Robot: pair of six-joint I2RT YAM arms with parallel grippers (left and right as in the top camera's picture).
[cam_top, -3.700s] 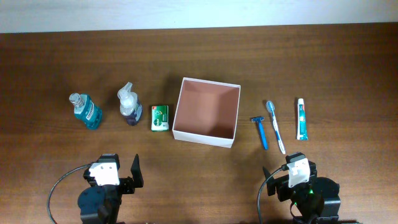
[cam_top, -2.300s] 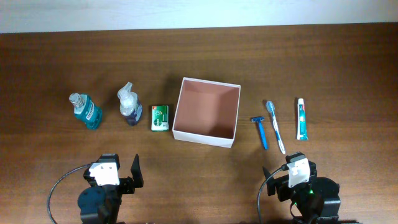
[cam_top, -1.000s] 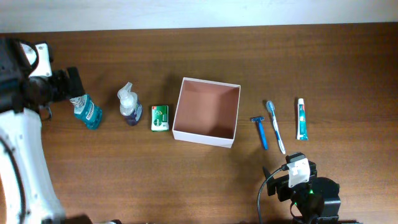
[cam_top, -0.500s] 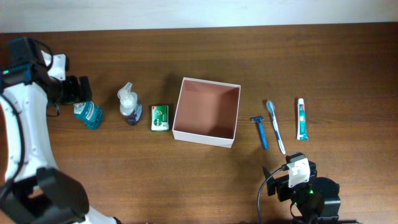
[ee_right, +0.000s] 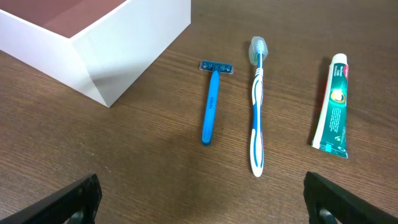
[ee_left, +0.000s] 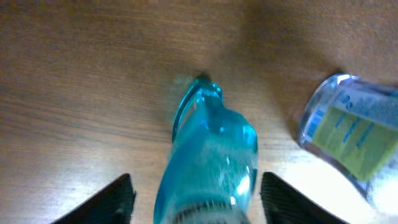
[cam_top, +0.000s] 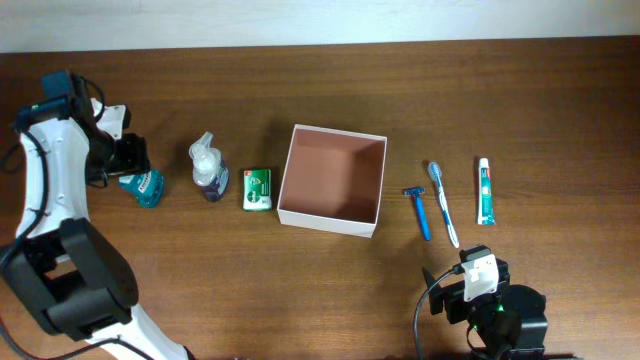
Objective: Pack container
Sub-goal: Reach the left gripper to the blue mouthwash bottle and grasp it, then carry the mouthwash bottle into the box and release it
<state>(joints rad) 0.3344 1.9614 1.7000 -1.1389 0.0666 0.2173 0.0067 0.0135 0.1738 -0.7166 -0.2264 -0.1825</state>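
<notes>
The container point(cam_top: 330, 224) is a shallow white-walled box with a pinkish-brown inside at mid-table; its near corner point(ee_right: 137, 43) shows in the right wrist view. At the far left, my left gripper point(cam_top: 128, 160) straddles the neck end of a blue mouthwash bottle point(cam_top: 147, 187). In the left wrist view the bottle point(ee_left: 211, 155) fills most of the space between the fingers point(ee_left: 118, 196), with a narrow gap on each side. The left gripper point(ee_left: 196, 196) is still open. My right gripper point(ee_right: 208, 199) stands wide open and empty above bare wood at the front right.
A clear spray bottle point(cam_top: 207, 170) and a green soap pack point(cam_top: 258, 189) lie between the blue bottle and the box. A blue razor point(ee_right: 211, 106), a toothbrush point(ee_right: 256, 106) and a toothpaste tube point(ee_right: 334, 102) lie right of the box.
My left arm has come in over the blue bottle from the front left, and its jaws have narrowed around the bottle. The right arm has not moved.
</notes>
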